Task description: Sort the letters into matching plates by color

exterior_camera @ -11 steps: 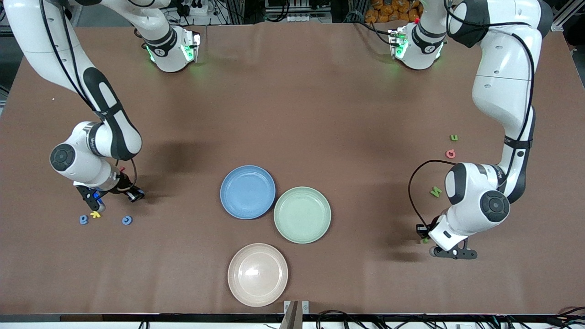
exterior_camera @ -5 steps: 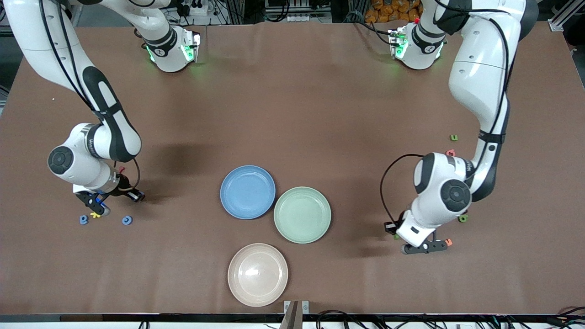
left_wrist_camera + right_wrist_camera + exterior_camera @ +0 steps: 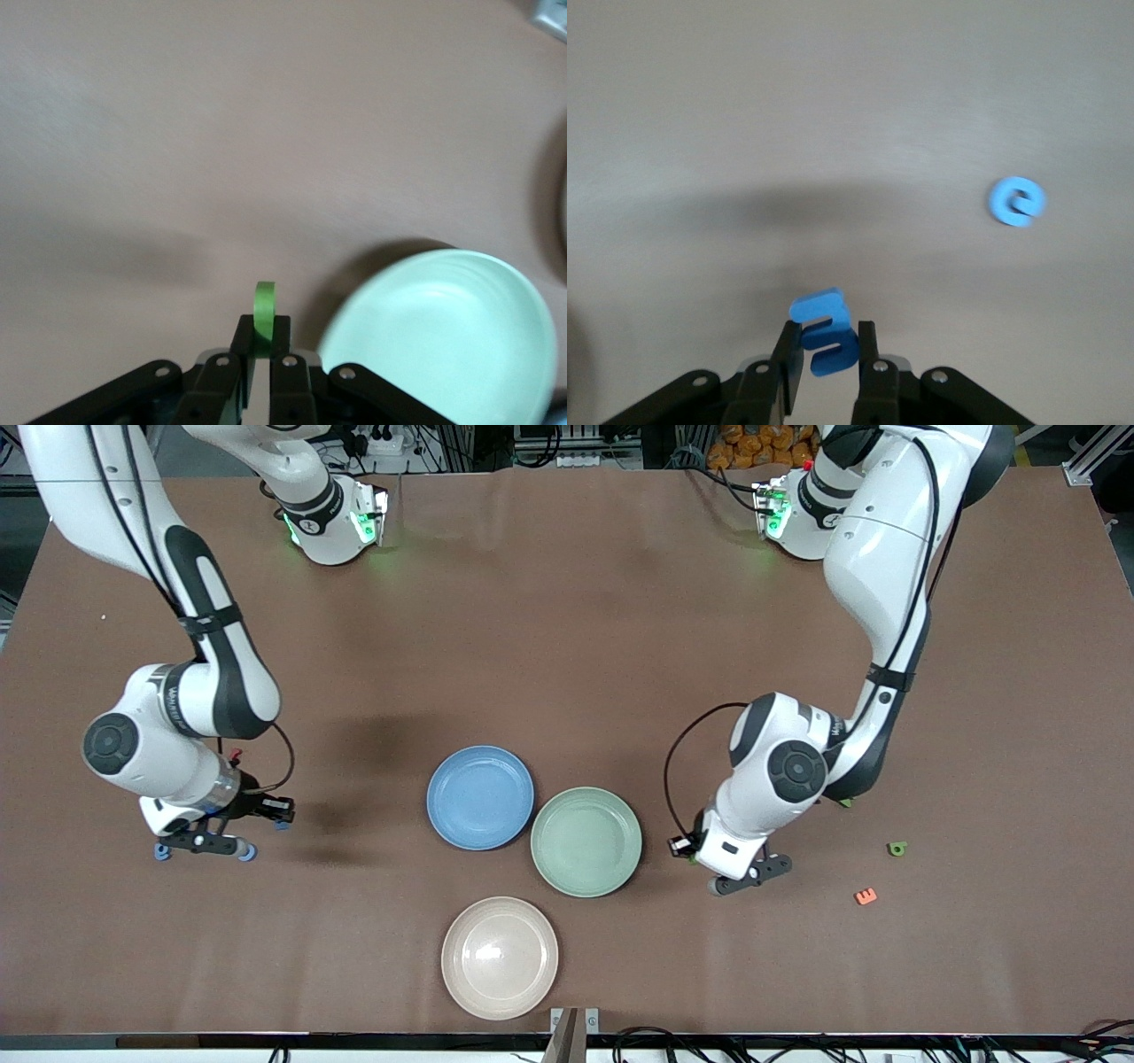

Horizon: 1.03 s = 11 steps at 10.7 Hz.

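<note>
Your left gripper [image 3: 261,354] hangs over the brown counter [image 3: 567,646] just beside the pale green plate [image 3: 586,841], on the side toward the left arm's end. Its jaws are clamped on a green letter [image 3: 264,317], which stands edge-on between them in the left wrist view.

Your right gripper [image 3: 824,350] hovers over the counter toward the right arm's end, well apart from the plates. Its jaws are pinched on a blue letter [image 3: 823,332]. In the right wrist view you can see another blue letter [image 3: 1017,201], shaped like an e, lying flat on the counter below. In the front view two small blue pieces [image 3: 162,852] peek out at either end of the right hand, too hidden to read.

The blue plate [image 3: 480,797] sits at the middle of the counter, touching the pale green plate. A beige-pink plate [image 3: 500,957] lies nearer to the front camera than both. None of the three holds anything.

Toward the left arm's end you have a loose green letter [image 3: 897,849] on the counter, and an orange piece [image 3: 866,896] near it, nearer to the front camera.
</note>
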Each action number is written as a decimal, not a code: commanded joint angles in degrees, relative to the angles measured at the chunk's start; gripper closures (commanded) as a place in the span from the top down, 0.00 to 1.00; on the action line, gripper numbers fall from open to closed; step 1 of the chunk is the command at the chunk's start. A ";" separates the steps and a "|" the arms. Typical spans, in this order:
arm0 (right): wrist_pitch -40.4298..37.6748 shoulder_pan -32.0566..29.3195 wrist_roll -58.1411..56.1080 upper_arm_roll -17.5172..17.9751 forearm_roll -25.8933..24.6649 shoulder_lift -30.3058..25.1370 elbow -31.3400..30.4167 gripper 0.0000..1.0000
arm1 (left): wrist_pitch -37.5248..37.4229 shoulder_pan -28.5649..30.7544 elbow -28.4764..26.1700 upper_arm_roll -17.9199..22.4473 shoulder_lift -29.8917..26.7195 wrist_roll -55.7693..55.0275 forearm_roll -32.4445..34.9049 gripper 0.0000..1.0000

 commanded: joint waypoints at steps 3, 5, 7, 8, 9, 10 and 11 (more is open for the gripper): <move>-0.76 12.99 -7.24 -0.16 -1.30 0.42 5.20 0.18 | 11.93 -4.35 0.73 -1.97 0.06 -13.19 -0.10 0.00; -0.68 17.74 -7.25 -0.08 -1.13 0.95 6.09 0.18 | 12.55 -5.58 0.65 -1.96 0.06 -14.44 -0.02 0.27; -0.76 20.21 -6.81 1.58 -0.77 2.70 7.84 0.18 | 12.55 -6.46 0.38 -1.44 0.06 -13.21 1.99 1.00; -0.59 21.87 -6.63 1.77 -0.77 3.84 7.93 0.18 | 12.47 -6.38 0.12 -1.44 -0.12 -13.38 4.53 1.00; -0.59 22.58 -5.85 1.86 -0.77 4.98 7.93 0.18 | 12.03 -5.68 -1.10 -1.44 -0.12 -13.38 7.86 1.00; -0.59 23.03 -4.62 2.47 -0.86 5.26 7.93 0.20 | 10.46 -4.72 -1.29 -1.18 -0.12 -13.04 10.85 1.00; -0.59 23.38 -2.35 2.99 -0.60 5.26 7.93 0.48 | 7.31 -3.58 -1.20 -1.17 -0.38 -10.51 13.67 1.00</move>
